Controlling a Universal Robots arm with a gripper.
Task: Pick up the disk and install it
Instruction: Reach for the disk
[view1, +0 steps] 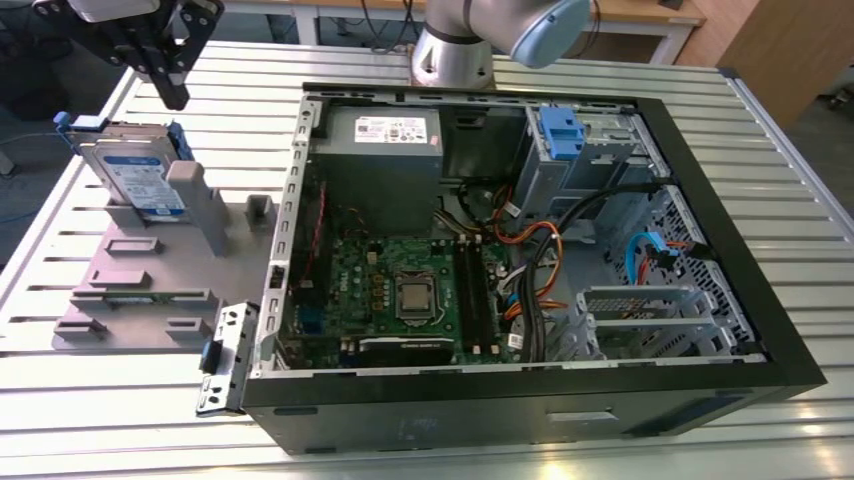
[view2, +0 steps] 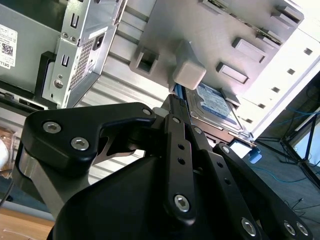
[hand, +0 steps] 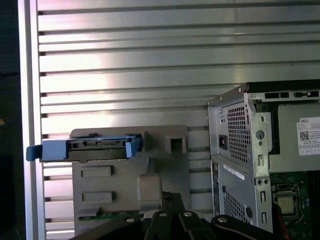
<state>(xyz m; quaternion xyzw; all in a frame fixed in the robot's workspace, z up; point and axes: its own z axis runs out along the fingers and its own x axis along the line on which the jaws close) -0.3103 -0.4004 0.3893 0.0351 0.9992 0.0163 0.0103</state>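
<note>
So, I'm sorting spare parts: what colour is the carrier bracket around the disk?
Blue. The carrier bracket shows best in the first wrist view.

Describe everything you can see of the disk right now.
The disk is a flat silver drive with a white-and-blue label, framed by a blue plastic carrier. It stands on edge, tilted, in a grey holder at the exterior view's left of the open computer case. The gripper hangs above it, apart.

The disk (view1: 134, 178) was a flat silver drive with a white-and-blue label, framed by a blue bracket. It stood propped on edge in a grey holder (view1: 147, 270) on the desk (view1: 240, 90), at the exterior view's left of the open computer case (view1: 534, 400).
</note>
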